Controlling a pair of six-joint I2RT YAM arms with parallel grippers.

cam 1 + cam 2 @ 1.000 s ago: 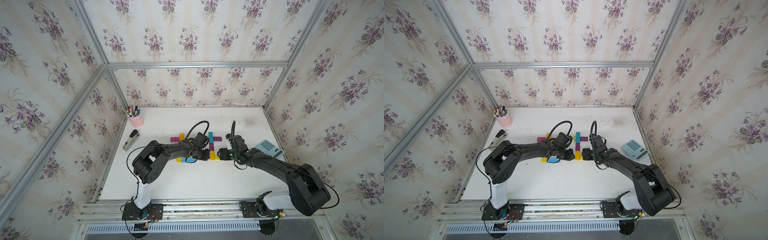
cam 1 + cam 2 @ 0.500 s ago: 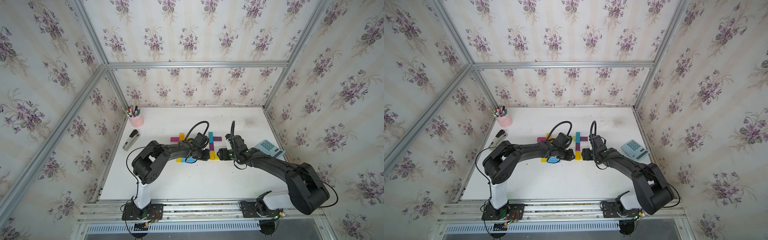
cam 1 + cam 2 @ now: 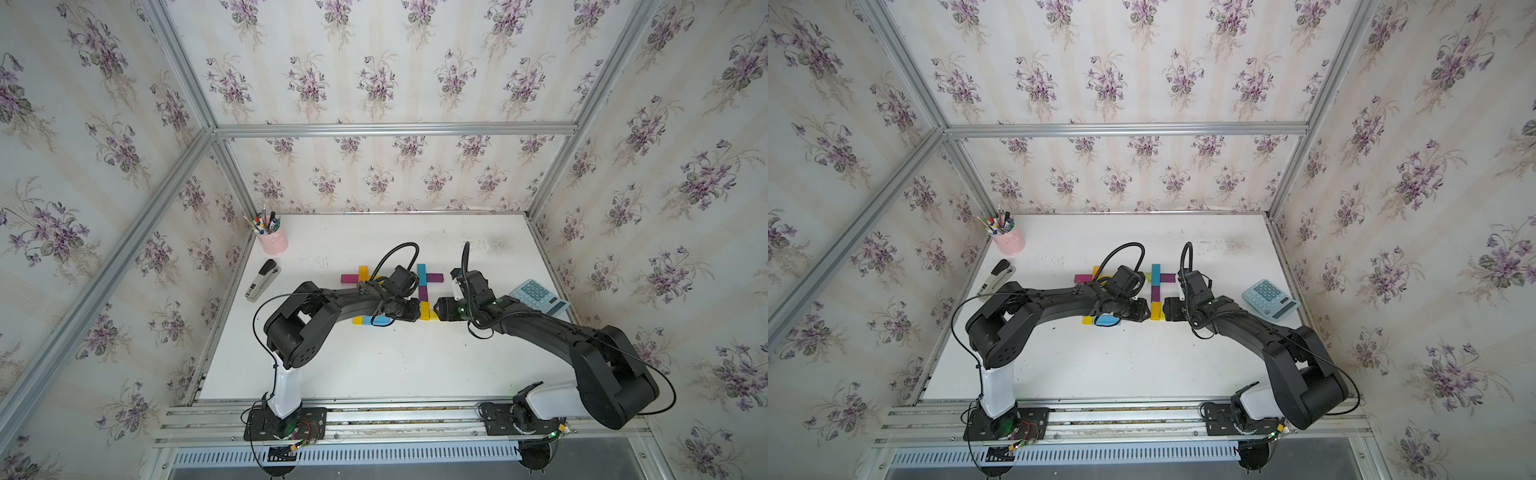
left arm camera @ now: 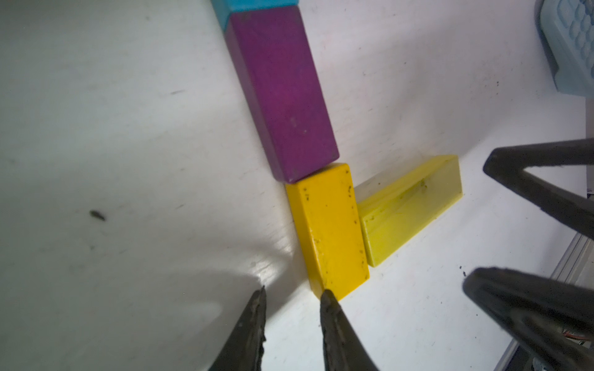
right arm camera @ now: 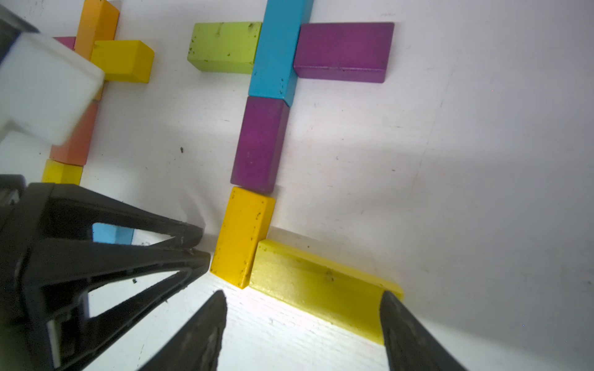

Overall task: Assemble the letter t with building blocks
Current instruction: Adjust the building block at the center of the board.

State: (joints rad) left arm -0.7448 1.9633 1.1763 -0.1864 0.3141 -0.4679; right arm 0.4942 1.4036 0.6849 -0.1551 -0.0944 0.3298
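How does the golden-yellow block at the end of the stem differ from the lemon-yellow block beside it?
Colour: the golden-yellow block is deeper, almost orange; the lemon-yellow block is paler and greenish.
Pose: the golden-yellow block continues the stem in line after the purple stem block; the lemon-yellow block lies crosswise, branching from its side.
Both are rectangular bricks on the table, and they seem to touch.

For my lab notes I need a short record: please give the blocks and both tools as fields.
stem: teal block, purple block, yellow block, end to end
foot: lime-yellow block beside the yellow block
left tool: narrowly open, empty, tips at the yellow block
right tool: wide open, by the lime-yellow block
aside: calculator, stapler
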